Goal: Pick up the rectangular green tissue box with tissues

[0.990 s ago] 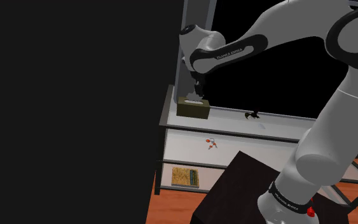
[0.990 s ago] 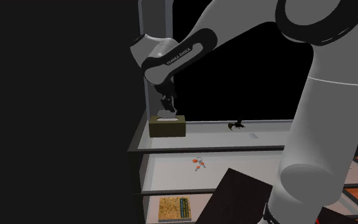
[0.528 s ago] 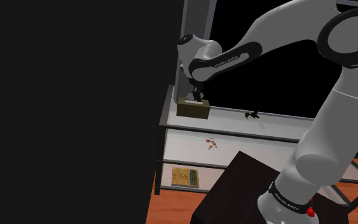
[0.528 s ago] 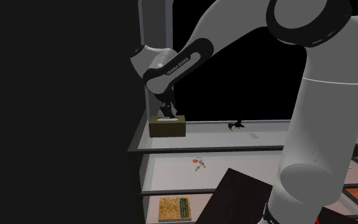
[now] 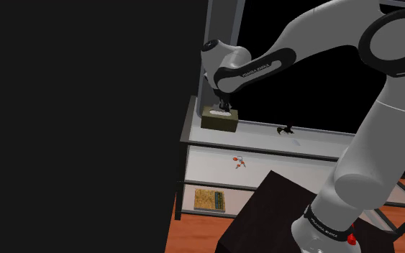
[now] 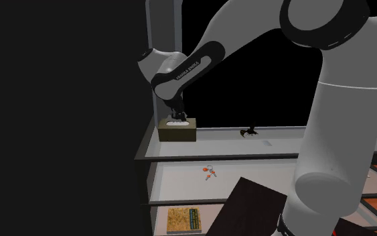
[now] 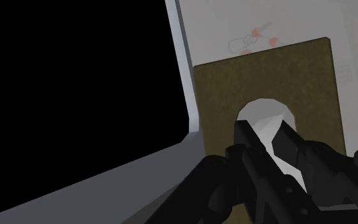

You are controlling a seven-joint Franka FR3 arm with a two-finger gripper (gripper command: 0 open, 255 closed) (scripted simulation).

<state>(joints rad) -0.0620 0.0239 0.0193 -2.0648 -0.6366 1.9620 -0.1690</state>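
Observation:
The olive-green tissue box (image 5: 219,121) is at the left end of the top shelf (image 5: 308,141), beside a grey post. White tissue shows in its top opening. My black gripper (image 5: 224,111) reaches straight down onto the box's top. In the second exterior view the gripper (image 6: 177,121) stands over the box (image 6: 178,132) in the same way. Seen from the wrist, the gripper (image 7: 274,143) is shut on the white tissue (image 7: 263,114) in the oval opening of the box (image 7: 222,95).
A small black object (image 5: 285,131) lies further along the top shelf. Red keys (image 5: 239,162) rest on the middle shelf and a yellow patterned book (image 5: 209,199) on the lowest. A dark wall (image 5: 78,122) closes off the shoulder view's left. The dark stand (image 5: 265,215) is at lower right.
The gripper came down onto the box's top and went from open to shut on the tissue. The box now sits slightly higher in both exterior views.

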